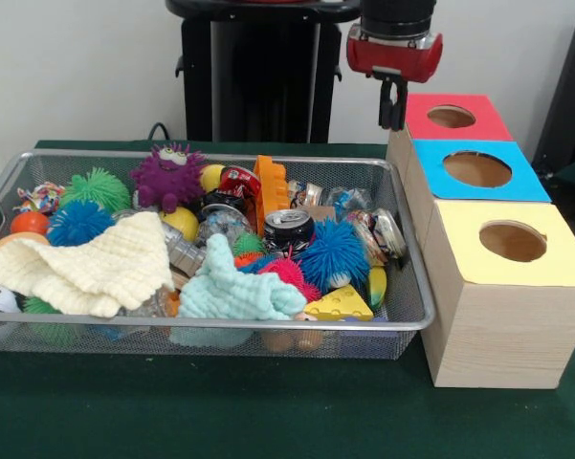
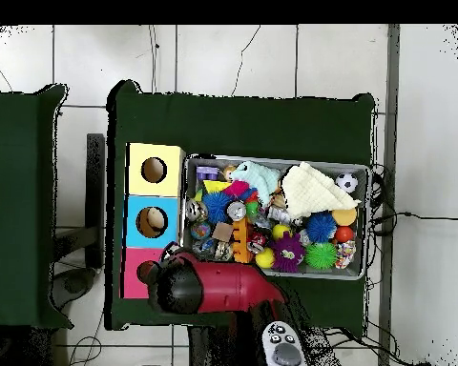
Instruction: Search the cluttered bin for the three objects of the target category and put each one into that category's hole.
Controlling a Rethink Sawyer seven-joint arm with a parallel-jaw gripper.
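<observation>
Green cloth covers the bench, with a broad bare strip along its near edge in front of the wire bin and a narrower one behind it. Just beside the bin's right end stand three wooden boxes in a row, their long line running from near to far: the yellow box nearest, the blue box in the middle, the red box farthest, each with a round hole facing straight up. The pincer hangs above the far left corner of the red box, clear of the bin, pointing straight down; its fingers look close together with nothing between them, though whether they are fully pressed I cannot tell. The bin's long axis runs left to right and it is piled almost to its rim: a cream cloth lies over the left part, a mint cloth at the near middle, a purple furry toy upright at the back, a blue spiky ball right of centre, a drink can upright with its top facing up, an orange plastic piece on edge behind it, and a yellow cheese wedge against the near wall. Which category is the target cannot be told
</observation>
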